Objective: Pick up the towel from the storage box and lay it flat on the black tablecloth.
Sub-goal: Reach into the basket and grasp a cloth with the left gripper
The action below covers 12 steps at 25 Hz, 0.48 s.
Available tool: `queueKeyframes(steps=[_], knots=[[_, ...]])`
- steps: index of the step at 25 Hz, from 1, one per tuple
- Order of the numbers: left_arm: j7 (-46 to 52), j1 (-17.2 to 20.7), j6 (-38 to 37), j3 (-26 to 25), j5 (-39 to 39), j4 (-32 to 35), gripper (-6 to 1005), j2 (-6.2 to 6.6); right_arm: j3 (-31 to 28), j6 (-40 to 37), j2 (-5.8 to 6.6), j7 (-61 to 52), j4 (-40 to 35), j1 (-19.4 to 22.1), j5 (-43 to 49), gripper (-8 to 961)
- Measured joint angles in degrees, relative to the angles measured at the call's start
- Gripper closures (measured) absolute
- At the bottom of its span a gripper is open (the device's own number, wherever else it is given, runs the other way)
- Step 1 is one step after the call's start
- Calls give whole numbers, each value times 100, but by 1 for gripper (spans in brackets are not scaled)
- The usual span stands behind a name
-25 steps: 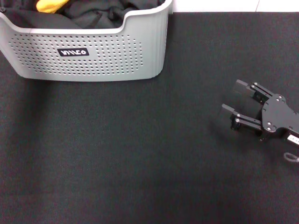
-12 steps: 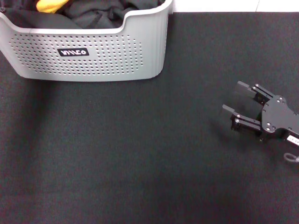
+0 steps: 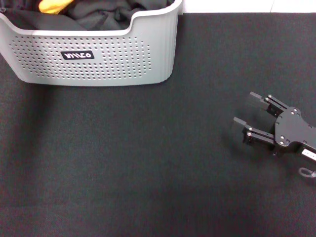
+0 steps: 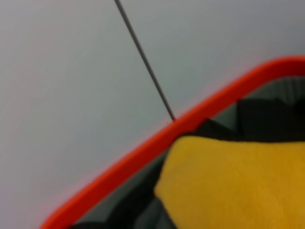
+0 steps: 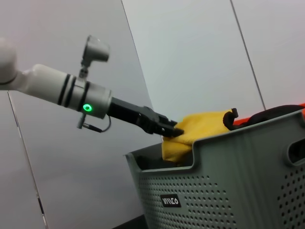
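The black tablecloth (image 3: 148,163) covers the surface nearly edge to edge, its wide middle left bare, presumably so the cloth has room to be spread flat. The storage box (image 3: 98,54) stands at the far left corner of the tablecloth, its perforated grey wall and logo label facing the robot, and dark clothing (image 3: 106,15) is heaped inside it. The towel (image 5: 200,131) is yet in the box, a yellow-orange bunch rising above the rim at the far left side; only a sliver of it shows at the far edge of the head view.

The left claw (image 5: 172,132) reaches in over the rim from above and is still part open at the towel's upper fold, a move that looks meant to lift the cloth clear of the clothing beneath. The right claw (image 3: 247,109) hovers low over the tablecloth near its right edge, well apart from the box, jaws spread and empty, seemingly waiting to help flatten the cloth.
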<state>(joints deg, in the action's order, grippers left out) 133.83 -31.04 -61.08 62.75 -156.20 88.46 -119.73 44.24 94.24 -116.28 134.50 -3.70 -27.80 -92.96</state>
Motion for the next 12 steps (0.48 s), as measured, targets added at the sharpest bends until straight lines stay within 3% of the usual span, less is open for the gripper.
queueKeyframes(steps=[6, 12], knots=[[-4, -167, 46, 12, -135, -487, 615, 9, 14, 28, 0, 123, 106, 24, 35, 72], [-156, 48, 28, 225, 85, -115, 632, -6, 21, 64, 0, 256, 150, 138, 41, 73]])
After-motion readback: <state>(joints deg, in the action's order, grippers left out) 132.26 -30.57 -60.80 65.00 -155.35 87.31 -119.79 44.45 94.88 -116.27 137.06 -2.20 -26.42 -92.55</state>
